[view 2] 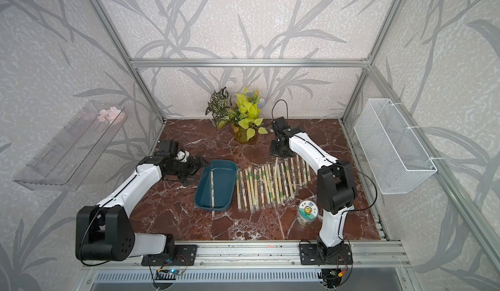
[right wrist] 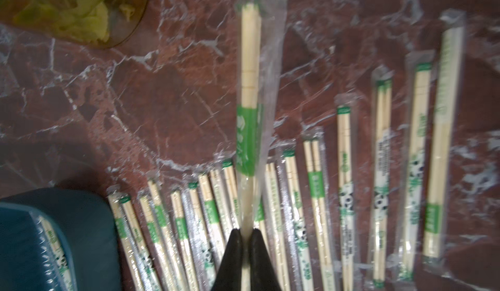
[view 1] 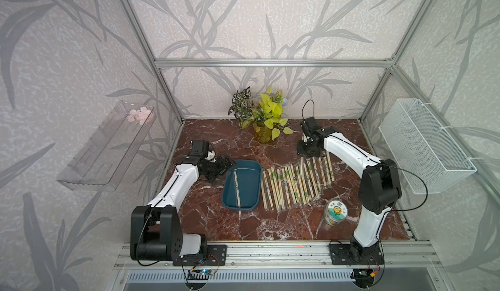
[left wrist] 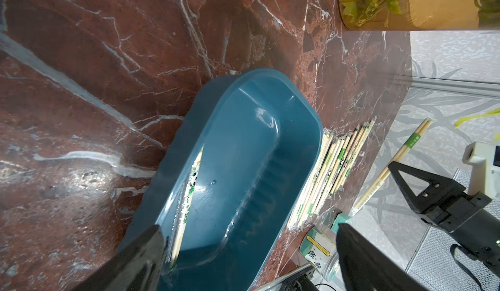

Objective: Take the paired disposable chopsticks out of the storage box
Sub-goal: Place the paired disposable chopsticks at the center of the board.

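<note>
Left jaws stand wide open at the box's far left corner; the box, left of the counter's centre, holds one sleeved chopstick pair lying lengthwise, front to back; bare counter lies before it; a fanned row of pairs lies just right, pointing likewise; right jaws are closed on a lifted pair above the row.

Single chopstick pair in storage box; row beside.
</note>
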Motion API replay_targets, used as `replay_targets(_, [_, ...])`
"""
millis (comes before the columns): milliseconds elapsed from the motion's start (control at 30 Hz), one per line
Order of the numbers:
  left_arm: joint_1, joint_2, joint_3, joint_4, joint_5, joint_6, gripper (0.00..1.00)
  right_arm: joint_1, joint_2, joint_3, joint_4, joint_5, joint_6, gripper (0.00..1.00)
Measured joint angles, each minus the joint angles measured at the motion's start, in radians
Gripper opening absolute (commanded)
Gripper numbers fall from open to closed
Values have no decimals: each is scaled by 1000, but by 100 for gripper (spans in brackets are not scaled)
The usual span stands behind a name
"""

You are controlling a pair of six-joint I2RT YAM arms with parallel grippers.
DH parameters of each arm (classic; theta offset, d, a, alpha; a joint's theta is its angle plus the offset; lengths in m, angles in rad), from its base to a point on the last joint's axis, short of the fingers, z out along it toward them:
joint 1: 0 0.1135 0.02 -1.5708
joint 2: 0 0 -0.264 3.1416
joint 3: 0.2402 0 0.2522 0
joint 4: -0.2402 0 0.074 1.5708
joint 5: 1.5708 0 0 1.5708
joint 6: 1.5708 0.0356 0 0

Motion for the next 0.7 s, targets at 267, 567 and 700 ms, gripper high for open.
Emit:
replay_targets(267, [-12,0,0,1,-23,-14,100,-138,56,31,-29,163,-154,0])
replay_targets(567, [-17,2,0,1,-35,-24,100,-232,133,34,-45,292,-265,0])
replay_targets(700, [-17,11,2,0,-39,-25,100,-247,163,43,-52,331,-303,0])
